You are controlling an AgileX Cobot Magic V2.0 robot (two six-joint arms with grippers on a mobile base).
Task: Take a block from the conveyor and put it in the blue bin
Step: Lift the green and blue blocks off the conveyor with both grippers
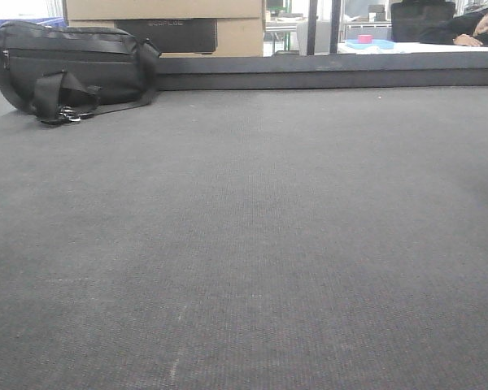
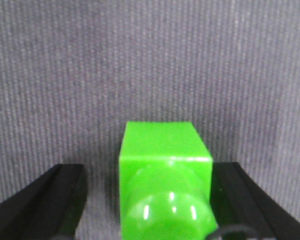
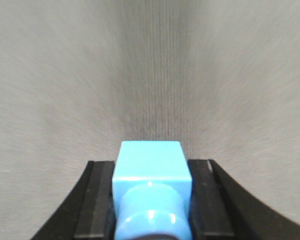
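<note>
Down on the conveyor [image 1: 268, 244], I'd say the work is split between the two arms. The left gripper [image 2: 149, 169] stands spread around a green block [image 2: 162, 150]: there is a plain gap on one side of the block, while the other finger sits close to it, and I cannot tell whether it touches. The right gripper [image 3: 150, 167] is pinched snugly on a blue block [image 3: 150, 156], held over the belt. So the left looks to be at the grab and the right ready to carry. Next the left needs to close squarely on the block's flat sides, and the right needs a route to the blue bin, which I cannot make out from here. The belt is dark grey and finely woven, with a low raised edge [image 1: 325, 77] at the back. A black bag [image 1: 73, 65] lies in the far corner, cardboard boxes [image 1: 163, 10] are stacked behind it, and a person [image 1: 480, 28] is slumped at a table beyond.
</note>
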